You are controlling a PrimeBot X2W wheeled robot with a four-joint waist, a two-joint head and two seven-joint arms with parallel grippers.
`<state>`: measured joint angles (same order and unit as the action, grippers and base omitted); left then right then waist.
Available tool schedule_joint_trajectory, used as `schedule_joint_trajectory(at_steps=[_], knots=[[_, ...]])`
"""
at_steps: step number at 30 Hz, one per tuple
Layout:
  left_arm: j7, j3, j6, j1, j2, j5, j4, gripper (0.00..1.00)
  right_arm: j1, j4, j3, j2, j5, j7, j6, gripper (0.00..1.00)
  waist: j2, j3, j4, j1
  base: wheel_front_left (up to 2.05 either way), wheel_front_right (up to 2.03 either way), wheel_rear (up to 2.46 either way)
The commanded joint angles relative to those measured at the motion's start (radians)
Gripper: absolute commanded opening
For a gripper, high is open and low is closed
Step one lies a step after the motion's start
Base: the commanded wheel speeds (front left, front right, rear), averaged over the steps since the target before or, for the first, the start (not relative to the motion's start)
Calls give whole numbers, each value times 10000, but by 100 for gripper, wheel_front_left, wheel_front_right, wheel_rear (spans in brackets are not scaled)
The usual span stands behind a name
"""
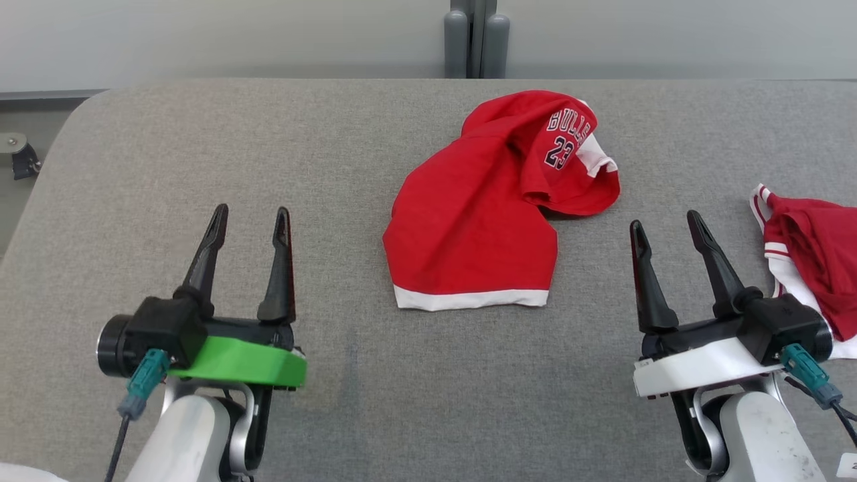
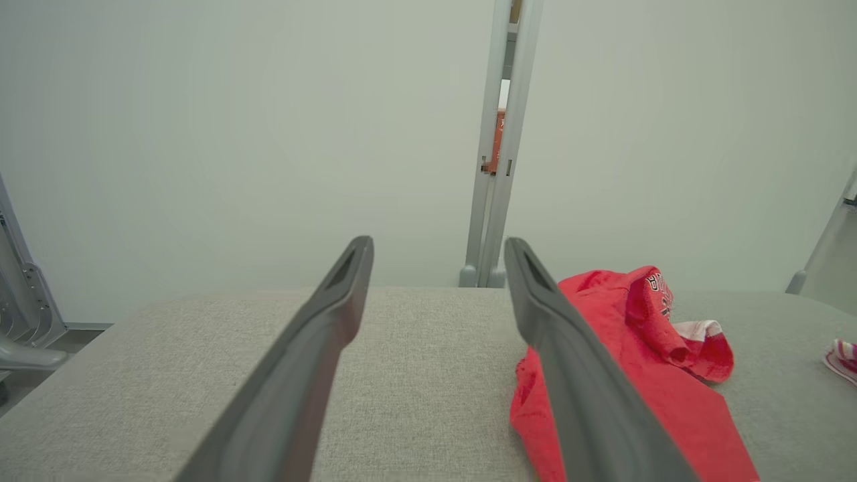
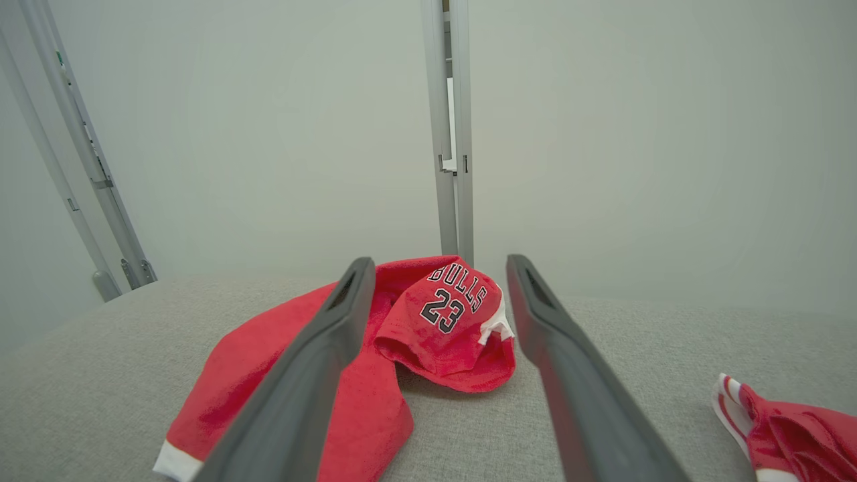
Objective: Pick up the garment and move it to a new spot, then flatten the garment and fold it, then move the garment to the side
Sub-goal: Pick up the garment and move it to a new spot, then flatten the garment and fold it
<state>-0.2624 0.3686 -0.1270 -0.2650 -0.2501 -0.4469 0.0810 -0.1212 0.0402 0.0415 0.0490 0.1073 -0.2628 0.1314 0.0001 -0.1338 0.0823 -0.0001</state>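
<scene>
Over the near part of the grey table [image 1: 201, 134], the left gripper [image 1: 252, 209] and the right gripper [image 1: 663, 219] are held low, fingers pointed forward, both spread wide with nothing gripped. Two red clothes are counted: the garment [image 1: 475, 227] is crumpled ahead, between the grippers; the second garment [image 1: 817, 254] is bunched beside the right one.

You see a grey fabric-covered table [image 1: 201, 167] stretching across to a pale wall [image 1: 201, 40]. Behind its far edge, near the middle, grey upright posts [image 1: 475, 40] rise. At the table's right edge lies a crumpled red cloth with white striped trim [image 1: 813, 248].
</scene>
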Motion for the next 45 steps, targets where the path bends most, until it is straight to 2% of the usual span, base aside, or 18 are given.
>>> schedule_joint_trajectory(at_steps=[1,5,11,15,22,25,33,34,35,40,45], knots=[[-27,-228,111,280,194,234,-46,100,163,92,-13,26,13,-26,-17,100,-1,73,72,1,0,0,0],[-28,-955,621,855,904,673,-21,100,186,249,-41,29,-19,-26,-17,100,-1,82,93,1,0,0,0],[-28,-1505,1469,848,1364,1297,117,100,38,913,-60,26,-24,-26,-17,100,-1,-145,406,1,0,0,0],[-28,-1699,1810,681,1639,1596,277,100,-333,1606,132,26,-57,-26,-17,100,-1,-374,775,1,0,0,0],[-27,-1611,2131,573,1927,1779,494,100,-1285,3723,3,33,367,-27,-17,100,-1,-685,1512,1,0,0,0],[-29,-1531,2200,533,1969,1828,619,100,-1658,4721,-292,32,135,-26,-17,100,-1,-752,1838,1,0,0,0],[-29,-1239,2109,458,1993,1575,661,100,-2530,6329,-593,33,-46,-26,-17,100,-1,-839,2356,1,0,0,0],[-29,-1216,2084,454,1994,1541,664,100,-2604,6424,-600,30,-57,-26,-17,69,-1,-827,2384,1,0,0,0],[-29,-1190,2067,456,1993,1507,669,100,-2733,6402,-570,30,-105,-26,-17,0,-1,-811,2411,1,0,0,0],[-29,-1191,1962,556,1995,1484,713,100,-2885,5684,-253,32,-295,-26,-17,0,-1,-617,2396,1,0,0,0],[-29,-1256,1944,640,1996,1500,742,100,-3408,4905,729,26,-438,-27,-17,0,-1,-315,2265,1,0,0,0]])
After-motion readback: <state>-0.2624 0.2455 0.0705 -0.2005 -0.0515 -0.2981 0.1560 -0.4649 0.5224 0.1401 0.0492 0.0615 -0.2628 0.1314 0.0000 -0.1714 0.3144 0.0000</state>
